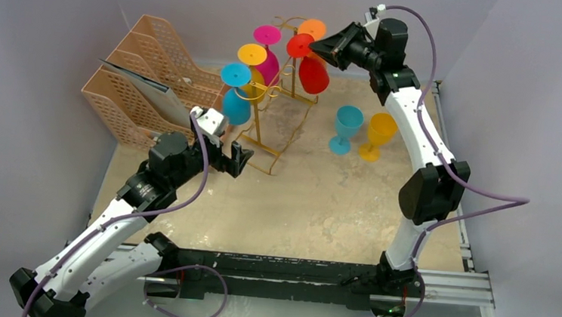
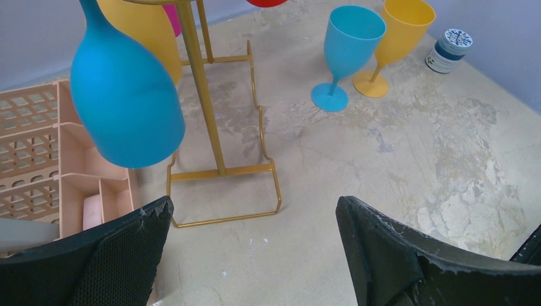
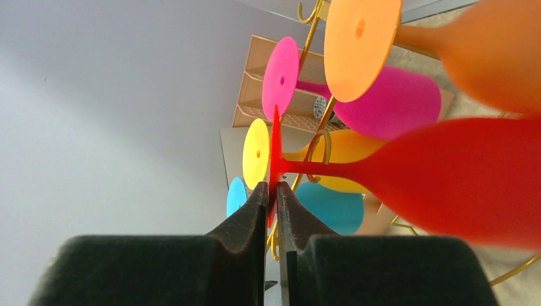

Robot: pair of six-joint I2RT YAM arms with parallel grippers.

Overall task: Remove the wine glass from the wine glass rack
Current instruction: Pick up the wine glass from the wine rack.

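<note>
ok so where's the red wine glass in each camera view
top external: red wine glass upper centre, beside the right gripper
left wrist: just a red sliver at the top edge
right wrist: fills the right side, foot pinched by the gripper
shared landmark: gold wine glass rack

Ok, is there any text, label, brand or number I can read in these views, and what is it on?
Nothing legible in any view.
Small jar beside the yellow goblet: dark print on its white lid, too small and blurred to read.
Red wine glass, wine glass rack, peach organizer: no markings visible.
</note>
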